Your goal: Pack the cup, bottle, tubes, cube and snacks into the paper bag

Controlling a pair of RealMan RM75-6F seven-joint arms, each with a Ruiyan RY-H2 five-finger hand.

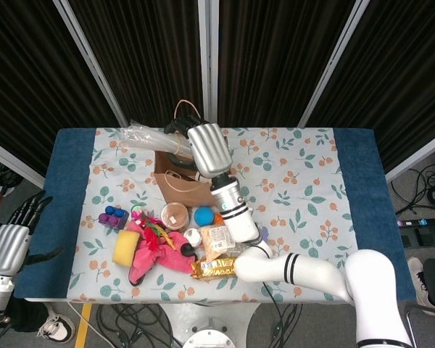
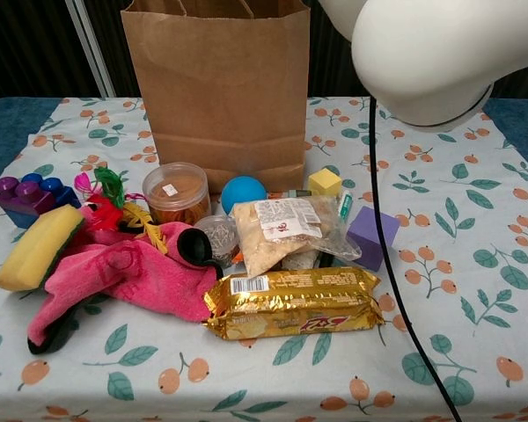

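The brown paper bag (image 1: 180, 185) (image 2: 216, 88) stands upright behind the pile of items. My right hand (image 1: 203, 145) hovers over the bag's mouth and grips a clear bundle of tubes (image 1: 148, 138), which sticks out left past the bag. In front of the bag lie the brown-lidded cup (image 2: 176, 192), a yellow cube (image 2: 325, 182), a purple cube (image 2: 372, 236), a clear snack bag (image 2: 286, 230) and a gold snack pack (image 2: 292, 303). My left hand (image 1: 11, 243) hangs off the table's left edge, fingers apart and holding nothing. The bag's inside is hidden by my right arm.
A pink cloth (image 2: 128, 277), a yellow sponge (image 2: 35, 246), purple blocks (image 2: 26, 195) and a blue ball (image 2: 243, 193) sit among the pile. My right arm's white casing (image 2: 422, 53) fills the chest view's top right, and a black cable (image 2: 383, 255) hangs down over the tablecloth.
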